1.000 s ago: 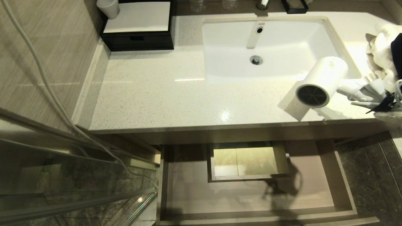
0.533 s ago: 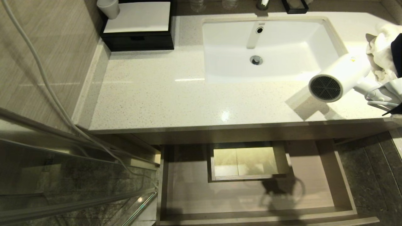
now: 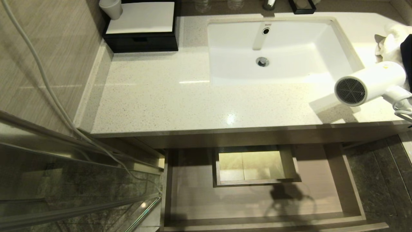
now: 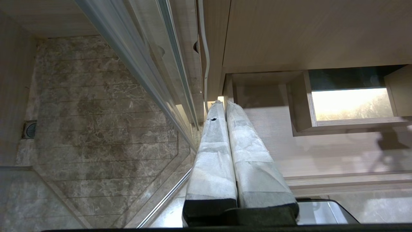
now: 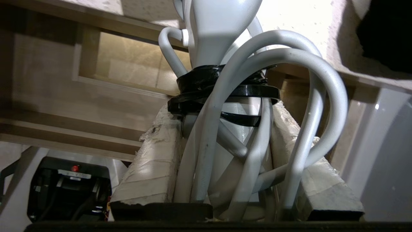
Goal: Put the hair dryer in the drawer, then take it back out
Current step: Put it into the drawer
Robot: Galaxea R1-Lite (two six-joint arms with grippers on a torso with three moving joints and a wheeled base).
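Note:
The white hair dryer (image 3: 373, 80) hangs over the right end of the countertop (image 3: 161, 96), its dark grille facing left toward the sink. In the right wrist view my right gripper (image 5: 222, 111) is shut on the hair dryer's handle (image 5: 219, 32), with loops of pale cord (image 5: 322, 96) bundled between the padded fingers (image 5: 151, 161). The gripper itself lies beyond the right edge of the head view. Below the counter the wood-grain drawer (image 3: 351, 190) stands pulled out and empty, its walled cut-out (image 3: 254, 166) near the back. My left gripper (image 4: 224, 104) is shut and parked beside the drawer (image 4: 322, 151).
A white sink basin (image 3: 273, 51) is set into the counter. A black box with a white top (image 3: 141, 29) and a white cup (image 3: 111, 8) stand at the back left. A white towel (image 3: 391, 43) lies at the far right. A glass shower door (image 3: 64, 193) and a hose (image 3: 42, 74) are on the left.
The hair dryer has moved right along the counter's front edge, and its barrel has swung more level. The right gripper's fingers have left the head view at the right edge.

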